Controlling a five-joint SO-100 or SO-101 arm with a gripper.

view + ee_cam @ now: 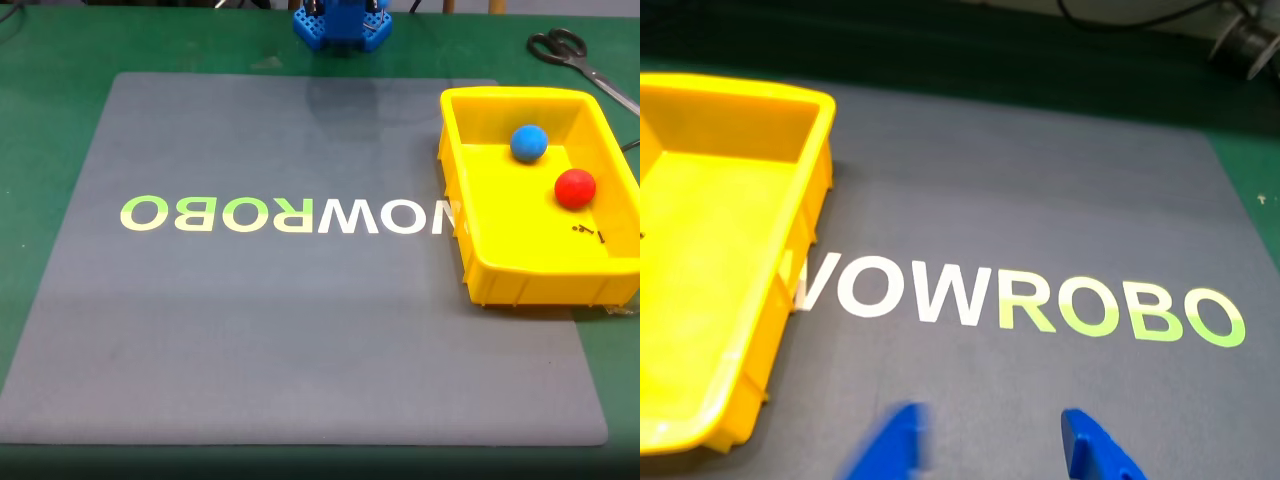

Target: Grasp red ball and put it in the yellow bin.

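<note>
Grey mat (300, 330) over green tabletop (60, 60)

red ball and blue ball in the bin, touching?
Apart. The fixed view shows the red ball and the blue ball both inside the yellow bin, with a strip of bare yellow floor between them.

Yellow bin (478, 262) glossy plastic; red ball (575, 188) matte (foam-like); grey mat (300, 340) matt.
</note>
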